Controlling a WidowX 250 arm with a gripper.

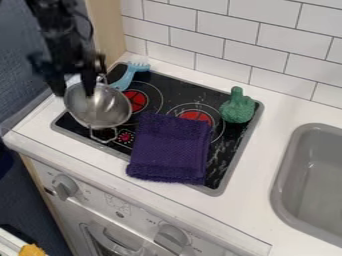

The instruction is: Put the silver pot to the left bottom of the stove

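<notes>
The black gripper (74,90) is at the upper left, over the rim of the silver pot (100,106). Its two fingertips stand apart, one over the inside of the pot and the other just outside its left rim. The metal pot is at the left side of the black stove (228,145), with one wire handle towards the front edge and another at the back. Whether the pot's base rests flat on the stove, I cannot tell.
A folded purple cloth (170,147) lies over the stove's front middle. Behind the pot is a light blue brush (128,76); a green toy (237,106) stands at the back right. The grey sink (310,175) is far right, the tiled wall behind.
</notes>
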